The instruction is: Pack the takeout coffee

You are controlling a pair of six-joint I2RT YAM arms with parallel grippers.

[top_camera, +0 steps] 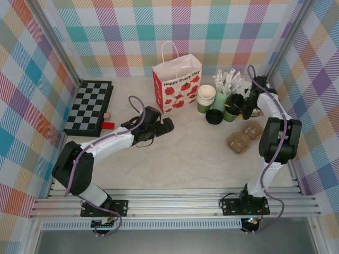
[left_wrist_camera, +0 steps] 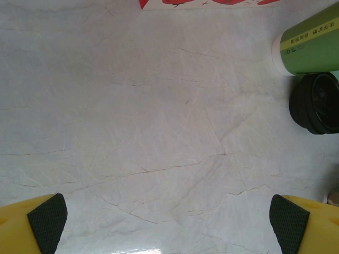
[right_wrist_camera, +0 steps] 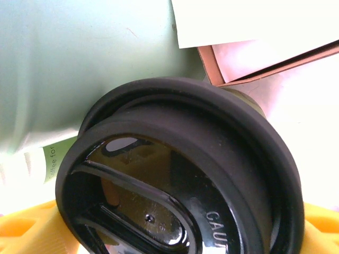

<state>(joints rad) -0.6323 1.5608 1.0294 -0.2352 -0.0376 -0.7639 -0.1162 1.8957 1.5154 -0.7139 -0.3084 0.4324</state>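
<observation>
Takeout coffee (right_wrist_camera: 175, 201) just beside stick cup (right_wrist_camera: 79, 69); bag (top_camera: 177, 84) further left.

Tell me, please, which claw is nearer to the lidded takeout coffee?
Right. The right claw sits around the takeout coffee; the left claw is open over the table, well off to the cup's left.

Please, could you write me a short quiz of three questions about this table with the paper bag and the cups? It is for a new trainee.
1. True or false: the left hand is open and holds nothing.
2. Which thing lies at the far left of the table? A. a chessboard B. a laptop C. a toaster
3. Fill the gap: the lid on the takeout coffee is ____ in colour.
Key: 1 true; 2 A; 3 black.
</observation>
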